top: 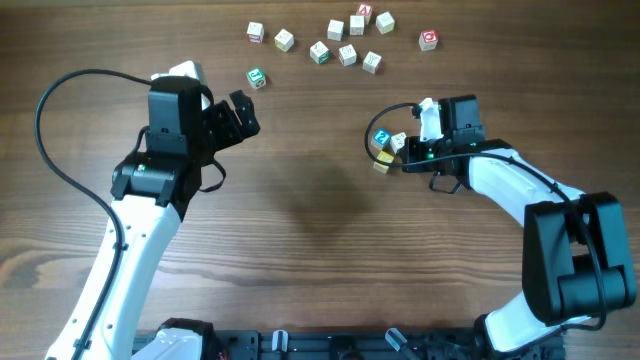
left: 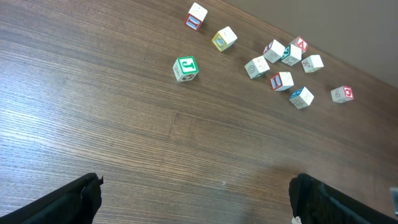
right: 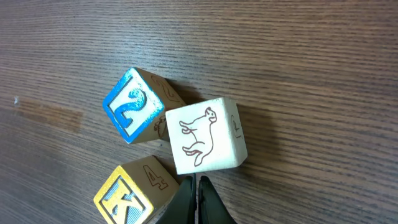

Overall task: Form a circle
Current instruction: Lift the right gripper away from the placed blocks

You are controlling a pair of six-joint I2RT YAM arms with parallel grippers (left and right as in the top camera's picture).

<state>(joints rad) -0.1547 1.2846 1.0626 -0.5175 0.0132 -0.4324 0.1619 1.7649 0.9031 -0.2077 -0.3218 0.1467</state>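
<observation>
Cubes (top: 388, 148) bunched at the tips of right gripper (right: 198, 186), pinched shut on nothing, tips at the seam between cream cube (right: 208, 137) and yellow cube (right: 127, 196); blue-faced cube (right: 134, 106) touching cream: 3 in all. Well apart, left gripper (top: 240, 115) spread wide, empty. 11 loose cubes (top: 347, 54) strewn near far edge of table (top: 300, 220); bare wood between arms.

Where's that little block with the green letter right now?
In the overhead view the green block lies alone just beyond the open left gripper, left of the scattered cluster of blocks.
</observation>
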